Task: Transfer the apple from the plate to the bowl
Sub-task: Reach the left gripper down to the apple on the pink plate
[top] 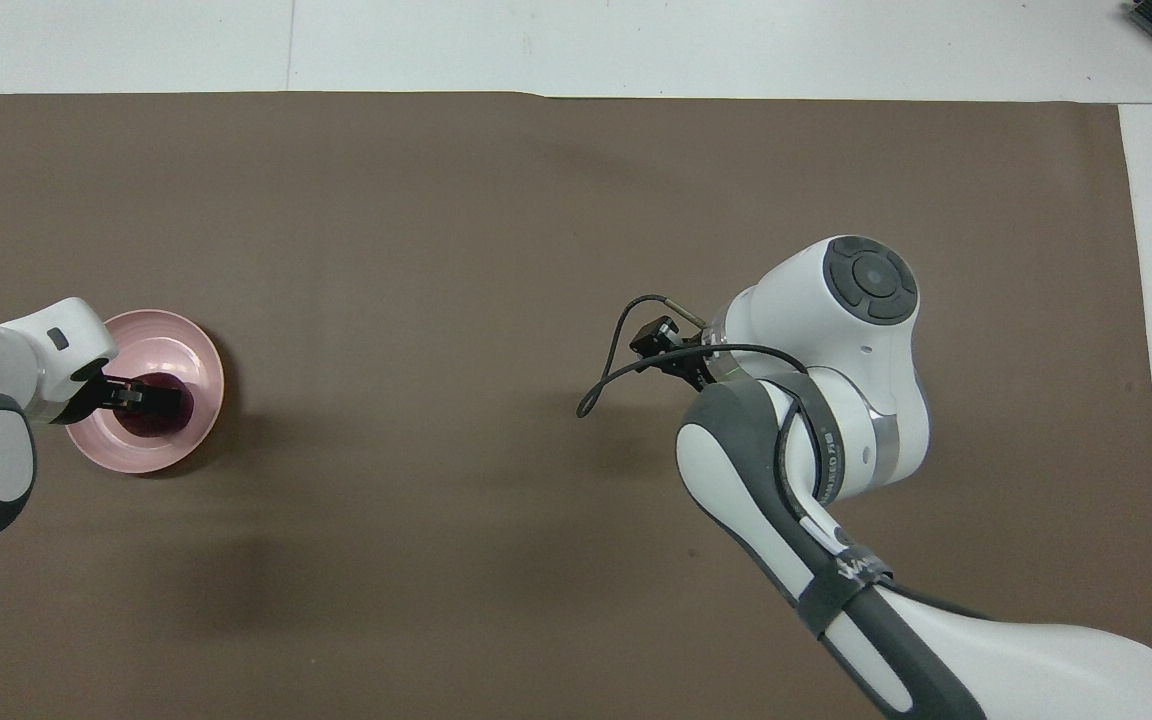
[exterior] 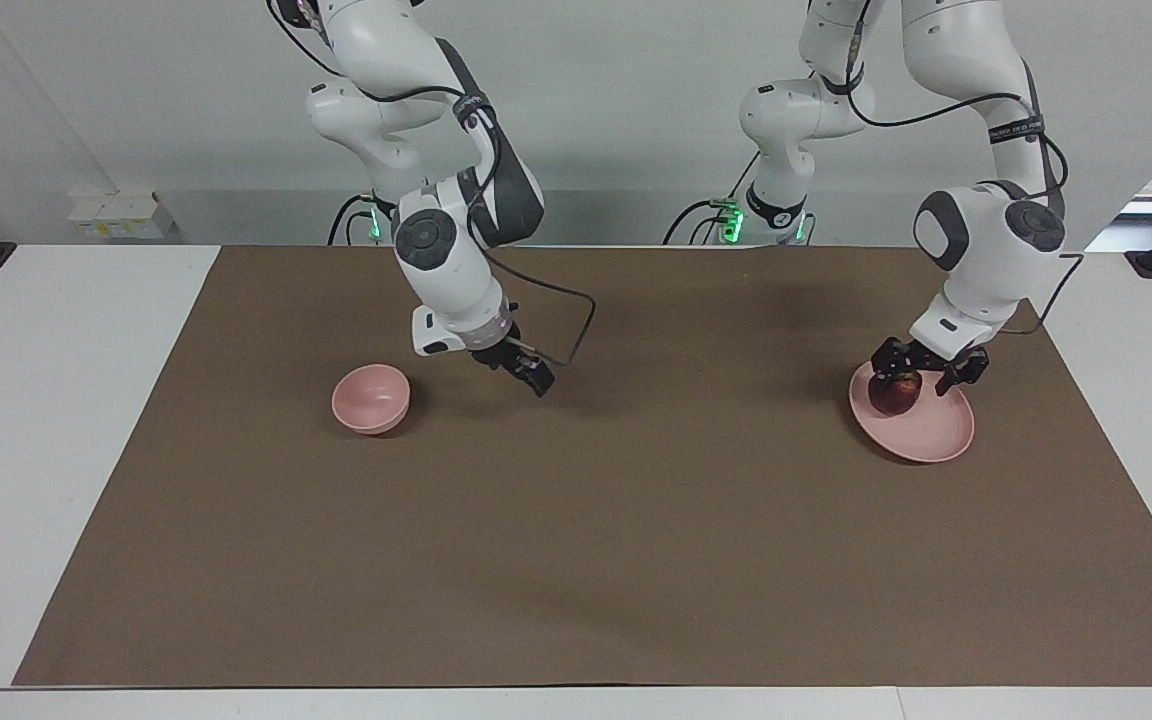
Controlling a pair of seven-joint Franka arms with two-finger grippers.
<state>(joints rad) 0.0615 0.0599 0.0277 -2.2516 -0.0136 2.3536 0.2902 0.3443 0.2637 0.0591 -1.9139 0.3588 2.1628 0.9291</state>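
The dark red apple [exterior: 891, 400] lies on the pale pink plate [exterior: 938, 430] at the left arm's end of the table. My left gripper [exterior: 917, 379] is down at the apple, its fingers open and straddling the apple's top. In the overhead view the left gripper [top: 148, 398] covers most of the apple [top: 162, 421] on the plate [top: 172, 340]. The pink bowl [exterior: 370, 398] stands empty toward the right arm's end. My right gripper [exterior: 534, 378] hangs low over the mat beside the bowl, toward the table's middle; it also shows in the overhead view [top: 655, 336], where the right arm hides the bowl.
A brown mat [exterior: 576, 520] covers most of the white table. The right arm's black cable [exterior: 581, 320] loops beside its wrist. Nothing else stands on the mat.
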